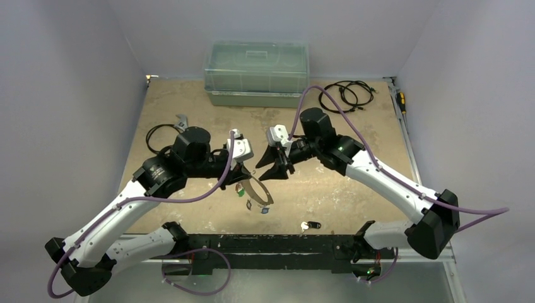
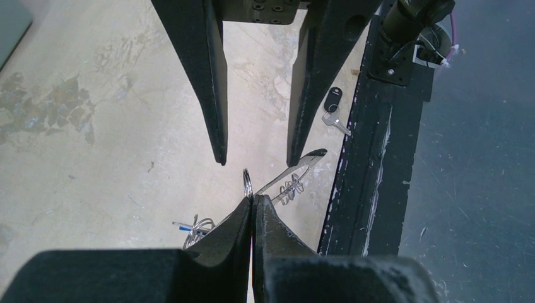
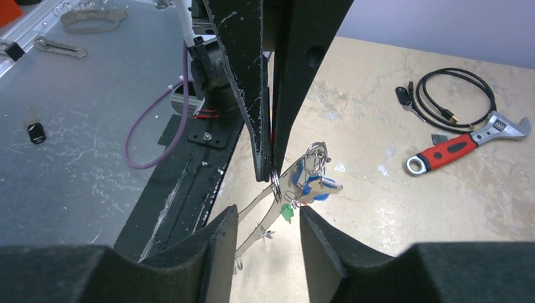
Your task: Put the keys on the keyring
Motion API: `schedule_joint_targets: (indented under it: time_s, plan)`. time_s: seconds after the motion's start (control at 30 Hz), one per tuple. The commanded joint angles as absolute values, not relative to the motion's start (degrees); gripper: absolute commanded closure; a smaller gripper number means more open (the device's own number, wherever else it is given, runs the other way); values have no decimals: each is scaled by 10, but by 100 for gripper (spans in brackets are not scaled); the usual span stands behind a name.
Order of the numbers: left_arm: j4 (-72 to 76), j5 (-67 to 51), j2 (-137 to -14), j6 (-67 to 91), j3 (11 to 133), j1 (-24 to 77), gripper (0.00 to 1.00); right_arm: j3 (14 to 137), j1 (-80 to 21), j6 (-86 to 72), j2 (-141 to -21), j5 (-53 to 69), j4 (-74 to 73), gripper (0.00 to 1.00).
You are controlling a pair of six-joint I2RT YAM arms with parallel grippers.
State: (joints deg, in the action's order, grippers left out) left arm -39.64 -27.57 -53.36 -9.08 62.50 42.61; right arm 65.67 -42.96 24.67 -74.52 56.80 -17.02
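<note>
Between my two tools, well above the counter (image 1: 353,189), the keyring (image 3: 264,213) slants with its upper end at my left tool's tips. Keys with a blue tag (image 3: 317,188) and a green tag (image 3: 288,214) already dangle from it. A black-tagged key (image 1: 310,225) lies well apart, by the counter's near edge.

My left tool (image 2: 252,199) is pinched fully closed on a small wire ring (image 2: 247,183) that stands proud of its tips. A sliver of red between the fingers may be a tag, though I cannot be sure. I also cannot tell whether the wire ring is threaded on the keyring or only touches it. My right tool (image 3: 268,214) is partly open and holds nothing, with one finger on either side of the keyring.

I judge the step to be working this ring onto the loop. To do it well, I would close the right tool on the flat of the keyring just beside the wire ring, so the loop cannot swing. With the left pinch firm, I would then slide slowly along the loop's line. The dangling keys could snag, and a hasty pull could twist the ring out of my grip.
</note>
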Motion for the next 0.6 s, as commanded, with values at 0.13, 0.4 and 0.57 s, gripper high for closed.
schedule_joint_targets:
  time_s: [0.13,0.4,0.57]
  plan:
    - [-385,-275,-540,-83,658,440,100,688,-441,244,-755,597,-147,65]
    - [-386,-273,-546,-85,659,446,100,693,-446,246,-770,595,-152,80]
    - [-387,-272,-549,-85,662,449,100,695,-449,256,-778,598,-167,89]
